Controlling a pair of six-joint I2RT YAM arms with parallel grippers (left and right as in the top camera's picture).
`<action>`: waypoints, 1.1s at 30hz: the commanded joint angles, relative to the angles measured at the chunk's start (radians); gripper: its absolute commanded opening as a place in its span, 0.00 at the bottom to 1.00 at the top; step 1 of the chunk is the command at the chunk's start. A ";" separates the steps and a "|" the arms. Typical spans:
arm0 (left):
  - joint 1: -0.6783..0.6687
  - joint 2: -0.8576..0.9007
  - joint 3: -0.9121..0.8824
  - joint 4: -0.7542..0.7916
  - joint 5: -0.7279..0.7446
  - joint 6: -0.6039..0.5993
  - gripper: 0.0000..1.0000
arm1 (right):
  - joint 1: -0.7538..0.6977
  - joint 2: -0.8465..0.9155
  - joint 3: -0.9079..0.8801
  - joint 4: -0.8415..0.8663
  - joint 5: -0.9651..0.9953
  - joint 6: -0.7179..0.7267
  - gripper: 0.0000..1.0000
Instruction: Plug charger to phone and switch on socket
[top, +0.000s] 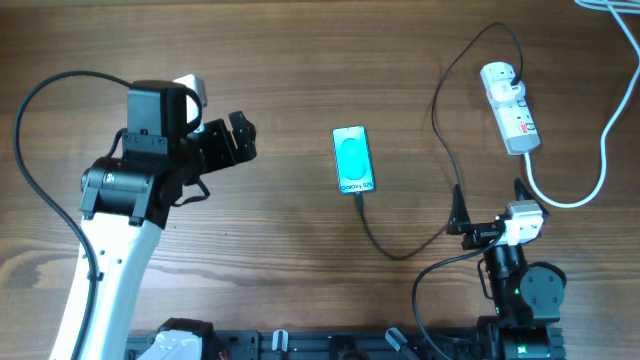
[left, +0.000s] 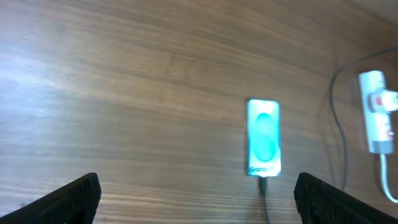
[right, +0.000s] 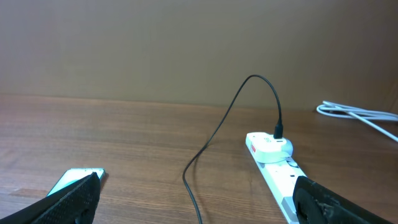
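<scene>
Both are hanging spread wide, gripping nothing: my left claw (top: 240, 138) and my right claw (top: 489, 203). The thin black charger cable (top: 436, 105) is looping from the small teal-screened phone (top: 353, 158) between them to the white power strip (top: 510, 108). Being limp and light, it is probably best pinched just behind its stiff tip.

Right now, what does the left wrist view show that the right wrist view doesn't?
Only the left wrist view: the whole phone, teal screen up, with the charger cable meeting its end nearest the camera. Only the right wrist view: the charger arching up and dropping into the white plug seated in the socket; just a corner of the phone shows there. Both: phone, charger cable, socket and the wooden table.
</scene>
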 joint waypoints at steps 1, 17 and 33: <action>0.034 -0.033 -0.028 -0.028 -0.047 0.011 1.00 | -0.005 -0.012 -0.001 0.003 0.010 0.011 1.00; 0.145 -0.372 -0.420 0.117 -0.047 0.013 1.00 | -0.005 -0.012 -0.001 0.003 0.010 0.011 1.00; 0.145 -0.805 -0.667 0.224 -0.047 0.087 1.00 | -0.005 -0.012 -0.001 0.003 0.010 0.011 1.00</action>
